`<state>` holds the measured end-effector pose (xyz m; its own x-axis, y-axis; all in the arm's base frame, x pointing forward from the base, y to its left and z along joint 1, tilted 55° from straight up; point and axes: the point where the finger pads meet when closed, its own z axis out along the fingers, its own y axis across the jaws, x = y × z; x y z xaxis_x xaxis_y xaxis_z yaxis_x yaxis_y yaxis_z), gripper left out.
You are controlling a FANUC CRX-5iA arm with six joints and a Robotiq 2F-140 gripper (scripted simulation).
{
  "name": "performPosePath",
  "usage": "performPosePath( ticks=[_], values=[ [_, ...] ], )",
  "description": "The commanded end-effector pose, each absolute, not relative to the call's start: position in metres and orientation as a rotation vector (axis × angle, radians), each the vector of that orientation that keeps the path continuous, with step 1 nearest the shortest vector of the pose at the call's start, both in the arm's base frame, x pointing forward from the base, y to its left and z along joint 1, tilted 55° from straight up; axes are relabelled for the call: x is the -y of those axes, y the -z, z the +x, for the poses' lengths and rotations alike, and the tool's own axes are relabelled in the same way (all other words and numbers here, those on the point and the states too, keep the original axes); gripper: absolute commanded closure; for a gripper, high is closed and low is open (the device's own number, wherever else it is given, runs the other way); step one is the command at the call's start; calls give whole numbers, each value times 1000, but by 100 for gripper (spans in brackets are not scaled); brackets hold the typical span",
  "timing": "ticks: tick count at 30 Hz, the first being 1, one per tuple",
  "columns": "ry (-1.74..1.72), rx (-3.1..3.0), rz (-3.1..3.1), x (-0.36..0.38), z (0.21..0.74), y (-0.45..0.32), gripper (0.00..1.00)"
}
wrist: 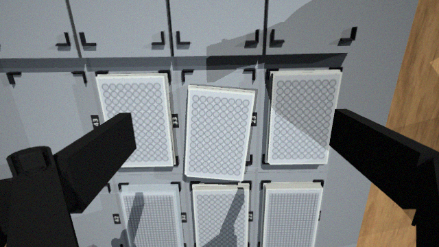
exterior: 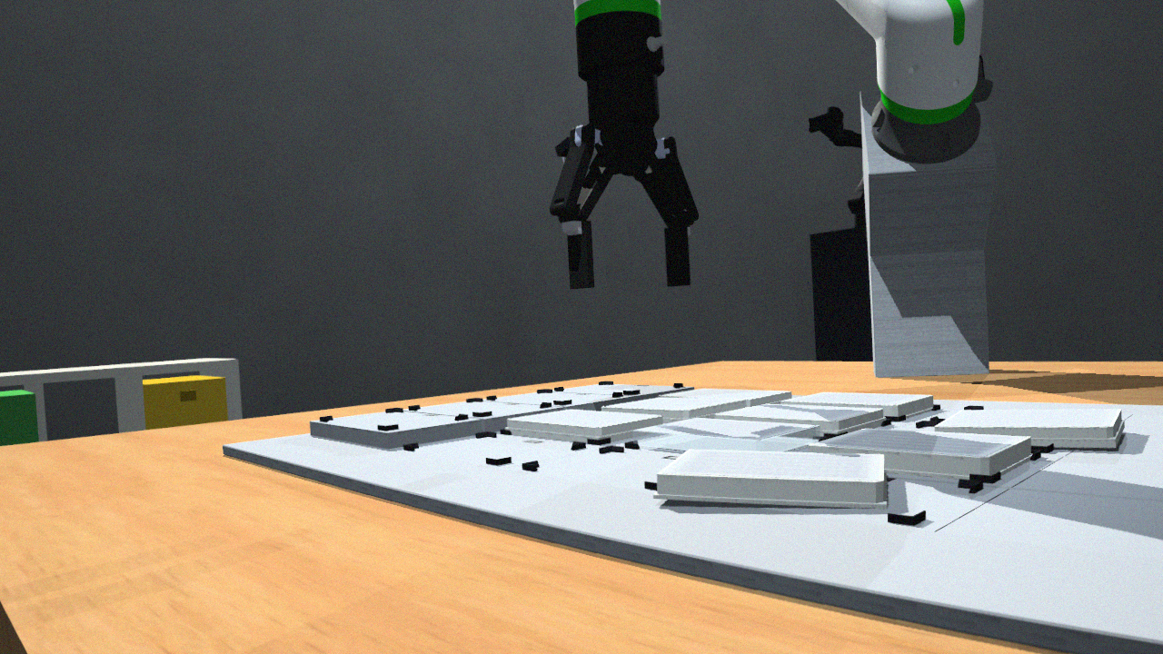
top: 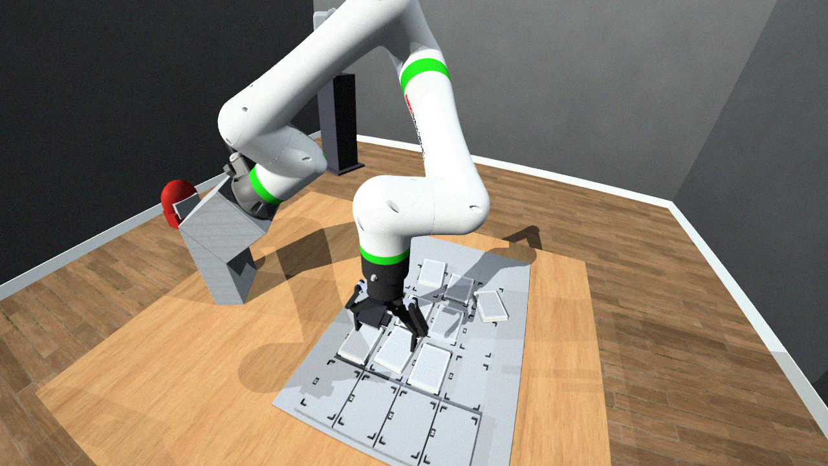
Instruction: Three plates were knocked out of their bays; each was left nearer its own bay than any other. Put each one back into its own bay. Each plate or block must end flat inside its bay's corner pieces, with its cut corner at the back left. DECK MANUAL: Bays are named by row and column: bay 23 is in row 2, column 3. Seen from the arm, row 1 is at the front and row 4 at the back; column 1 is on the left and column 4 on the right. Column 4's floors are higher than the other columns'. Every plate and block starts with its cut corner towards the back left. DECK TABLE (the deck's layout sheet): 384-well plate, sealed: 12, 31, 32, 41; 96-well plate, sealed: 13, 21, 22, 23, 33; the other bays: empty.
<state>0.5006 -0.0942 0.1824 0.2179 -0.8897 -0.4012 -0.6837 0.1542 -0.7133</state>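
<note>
Directly below our claw — spread wide, empty — lies the skewed 96-well plate, slid off its corner pieces toward the next row. Its long axis runs across the finger line — we'd close on the long sides.

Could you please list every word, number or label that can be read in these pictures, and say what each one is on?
"23": black tag on the deck, beside the skewed plate.
"33": black tag on the deck, beside the left plate.
Tag by the finger: too blurred to read.
Lower tags: too blurred to read.
Red lettering on the arm: too small to read.
</note>
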Motion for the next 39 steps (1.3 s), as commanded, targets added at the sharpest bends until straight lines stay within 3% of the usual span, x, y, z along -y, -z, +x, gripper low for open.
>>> performPosePath(
  ticks=[1, 39],
  values=[
    [288, -1522, -1585, 88, 499, -186, 0],
    [288, -1521, -1585, -33, 469, -241, 0]
  ],
)
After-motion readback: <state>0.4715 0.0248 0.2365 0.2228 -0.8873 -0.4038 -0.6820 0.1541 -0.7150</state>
